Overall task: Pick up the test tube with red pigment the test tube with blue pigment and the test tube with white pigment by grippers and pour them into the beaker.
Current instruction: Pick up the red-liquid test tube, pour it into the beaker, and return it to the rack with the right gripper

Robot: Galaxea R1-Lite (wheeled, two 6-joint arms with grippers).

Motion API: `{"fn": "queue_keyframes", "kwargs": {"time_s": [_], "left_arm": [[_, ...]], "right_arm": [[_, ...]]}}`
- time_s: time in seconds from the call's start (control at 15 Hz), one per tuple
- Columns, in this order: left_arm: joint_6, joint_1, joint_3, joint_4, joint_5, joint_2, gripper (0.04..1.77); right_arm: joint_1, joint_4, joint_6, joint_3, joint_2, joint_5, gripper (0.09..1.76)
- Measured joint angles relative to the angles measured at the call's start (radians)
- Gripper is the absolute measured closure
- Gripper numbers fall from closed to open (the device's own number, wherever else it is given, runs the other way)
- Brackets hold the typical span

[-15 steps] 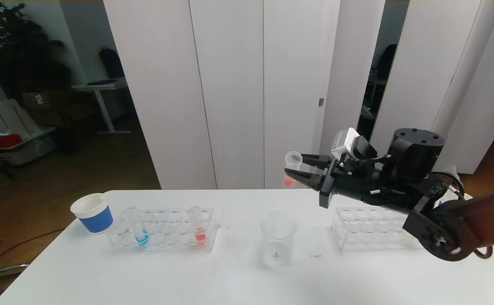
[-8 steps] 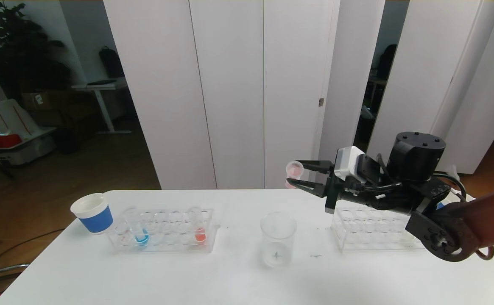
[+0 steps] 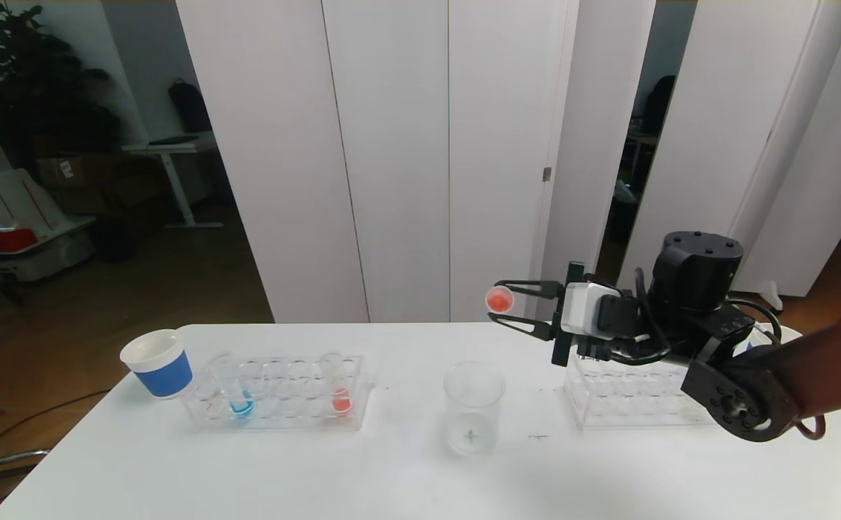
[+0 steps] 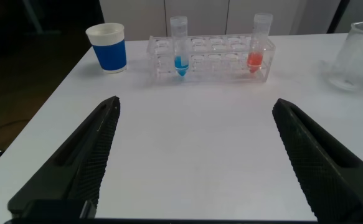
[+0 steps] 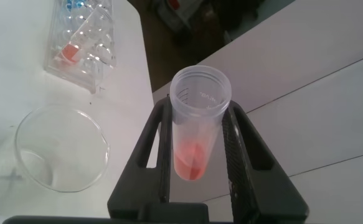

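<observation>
My right gripper (image 3: 504, 308) is shut on a clear test tube with red pigment (image 3: 499, 299), held tipped on its side above and just right of the empty clear beaker (image 3: 472, 409). In the right wrist view the tube (image 5: 197, 127) sits between the fingers (image 5: 242, 149) with the beaker (image 5: 60, 146) beside it. A tube with blue pigment (image 3: 240, 401) and another red tube (image 3: 340, 397) stand in the left rack (image 3: 279, 393). My left gripper (image 4: 193, 162) is open above bare table, out of the head view. No tube with white pigment shows.
A blue paper cup (image 3: 159, 363) stands left of the left rack. A second clear rack (image 3: 633, 390) sits under my right arm. The white table (image 3: 391, 477) ends near the white wall panels behind.
My right gripper has rolled a little further, tipping the already tilted red tube more onto its side, its mouth now facing the head camera. It also dropped slightly.
</observation>
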Motion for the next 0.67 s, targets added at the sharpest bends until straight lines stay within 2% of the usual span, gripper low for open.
{"fn": "queue_keyframes", "kwargs": {"time_s": [0.27, 0.67], "left_arm": [[0.0, 0.0, 0.0, 0.0, 0.0, 0.0, 0.06], [0.0, 0.0, 0.0, 0.0, 0.0, 0.0, 0.06]], "right_arm": [[0.0, 0.044, -0.132, -0.006, 0.012, 0.029, 1.26], [-0.013, 0.054, -0.256, -0.011, 0.014, 0.05, 1.26]]}}
